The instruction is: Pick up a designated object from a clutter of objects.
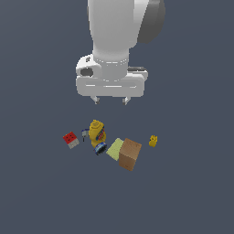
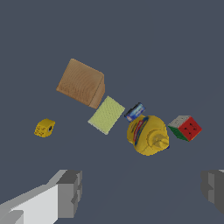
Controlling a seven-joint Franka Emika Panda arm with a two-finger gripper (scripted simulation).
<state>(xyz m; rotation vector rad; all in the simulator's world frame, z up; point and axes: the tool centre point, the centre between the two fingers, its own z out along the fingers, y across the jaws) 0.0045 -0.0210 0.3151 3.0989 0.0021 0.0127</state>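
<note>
The designated object (image 1: 153, 140) is a tiny yellow-orange lump lying apart at the exterior view's right of the clutter; the wrist view shows it too (image 2: 44, 128). The clutter holds a brown box (image 1: 130, 154), a pale green flat block (image 1: 114, 147), a yellow bottle-like object with blue parts (image 1: 97, 134) and a small red-and-white cube (image 1: 71, 139). My gripper (image 1: 110, 101) hangs open well above the floor, over the bottle, with nothing between its fingers (image 2: 70, 193).
The brown box (image 2: 81, 82) touches the green block (image 2: 106, 114), which lies next to the yellow bottle (image 2: 148, 134). The cube (image 2: 186, 127) sits alone beyond the bottle. All objects rest on a plain dark grey floor (image 1: 192, 196).
</note>
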